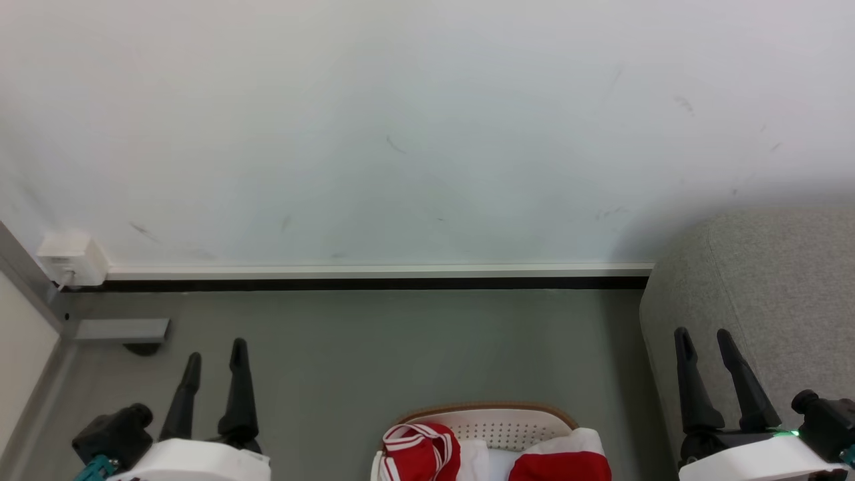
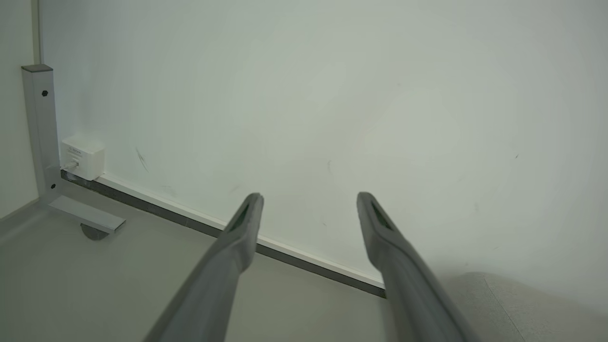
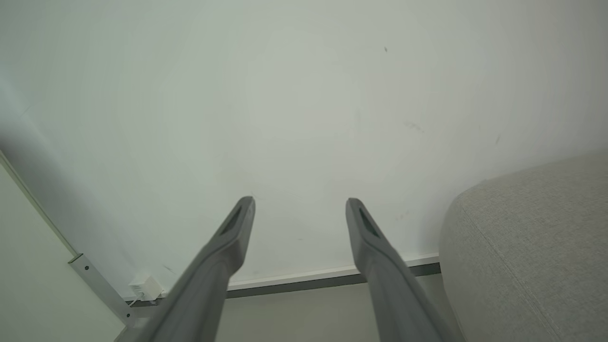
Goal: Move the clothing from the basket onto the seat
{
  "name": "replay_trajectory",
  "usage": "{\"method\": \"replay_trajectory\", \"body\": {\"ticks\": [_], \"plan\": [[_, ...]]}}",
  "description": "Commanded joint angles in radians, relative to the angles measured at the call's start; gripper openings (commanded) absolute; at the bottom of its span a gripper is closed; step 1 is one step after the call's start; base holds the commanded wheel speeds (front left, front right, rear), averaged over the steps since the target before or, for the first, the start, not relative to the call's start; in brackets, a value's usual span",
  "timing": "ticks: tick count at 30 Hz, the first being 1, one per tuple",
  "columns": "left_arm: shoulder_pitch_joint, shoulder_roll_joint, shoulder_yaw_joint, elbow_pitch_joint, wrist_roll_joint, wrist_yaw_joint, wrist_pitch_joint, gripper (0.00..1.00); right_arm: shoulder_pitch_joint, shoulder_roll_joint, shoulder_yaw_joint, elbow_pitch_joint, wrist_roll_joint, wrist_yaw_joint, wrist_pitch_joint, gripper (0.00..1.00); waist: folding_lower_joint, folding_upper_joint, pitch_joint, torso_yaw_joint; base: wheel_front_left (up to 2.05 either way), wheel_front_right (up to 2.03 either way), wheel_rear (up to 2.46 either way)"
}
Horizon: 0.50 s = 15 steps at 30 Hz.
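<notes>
At the bottom middle of the head view sits the white perforated basket (image 1: 497,427) with its tan rim. Red clothing (image 1: 417,454) with white stripes is piled inside it, reaching over to the right side. The light grey seat (image 1: 768,287) stands at the right, and its rounded corner also shows in the left wrist view (image 2: 503,304) and the right wrist view (image 3: 532,247). My left gripper (image 1: 215,354) is open at the lower left, above the floor and apart from the basket. My right gripper (image 1: 703,337) is open at the lower right, in front of the seat's corner. Neither holds anything.
A white wall with a pale baseboard (image 1: 374,272) runs across the back. A white wall box (image 1: 72,257) and a grey metal post foot (image 1: 120,329) sit at the far left corner. Grey floor (image 1: 401,347) lies between the basket and the wall.
</notes>
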Motion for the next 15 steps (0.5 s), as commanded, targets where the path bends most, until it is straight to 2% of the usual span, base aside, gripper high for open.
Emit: {"method": "replay_trajectory", "body": {"ticks": [1,15], "plan": [[0.003,0.001,0.003,-0.007,0.038,-0.006,-0.011,1.00,-0.019,0.001,-0.007,-0.005,-0.034,-0.001,-0.006,1.00,0.0000,0.0000,0.000,0.001,0.00,0.00,0.00],[0.005,-0.007,0.005,-0.011,0.169,-0.026,-0.042,1.00,-0.028,0.019,-0.001,0.001,-0.171,-0.001,-0.019,1.00,0.0000,0.0000,0.004,0.000,0.00,0.00,0.00]]}}
